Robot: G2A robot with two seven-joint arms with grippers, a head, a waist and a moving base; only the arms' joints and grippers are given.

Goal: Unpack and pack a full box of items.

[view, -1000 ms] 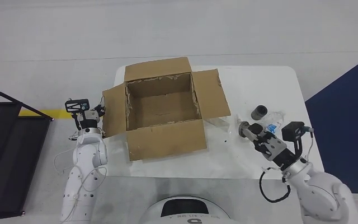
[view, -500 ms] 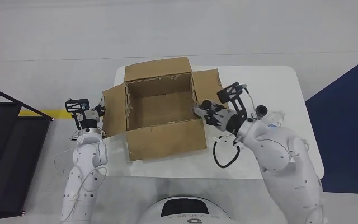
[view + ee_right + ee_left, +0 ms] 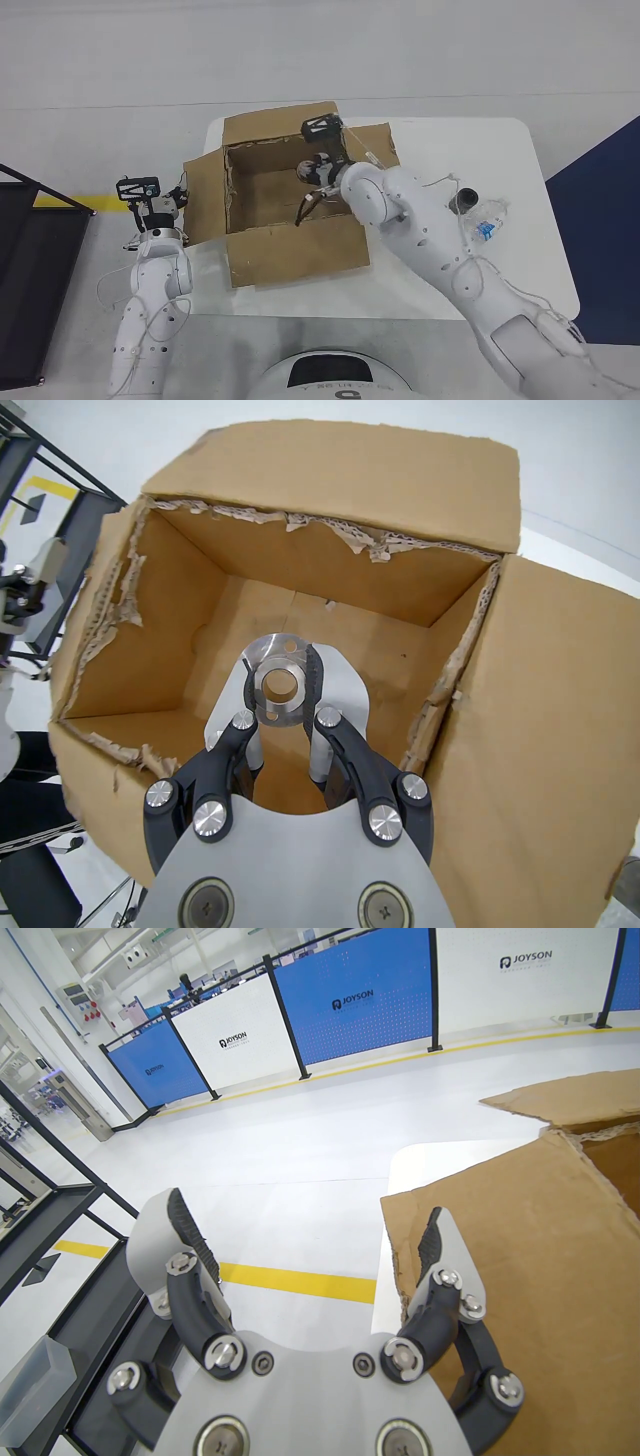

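Observation:
An open cardboard box [image 3: 290, 250] with torn flaps stands on the white table [image 3: 480, 150]. My right gripper [image 3: 318, 172] hangs over the box's opening, shut on a round metal flange [image 3: 277, 685] with a centre hole. In the right wrist view the gripper [image 3: 280, 670] holds the flange above the bare box floor [image 3: 345, 640]. My left gripper [image 3: 305, 1223] stands open with nothing in it, just off the table beside the box's left flap [image 3: 510, 1238]; from the top it is the left gripper [image 3: 140, 188].
On the table right of the box lie a dark cylinder [image 3: 463, 201] and a clear packet with blue print [image 3: 487, 222]. A black rack [image 3: 30, 260] stands on the floor to the left, with a yellow floor line beside it.
My right arm swung from the table's right side across to above the box, carrying the metal flange. The left arm has kept still.

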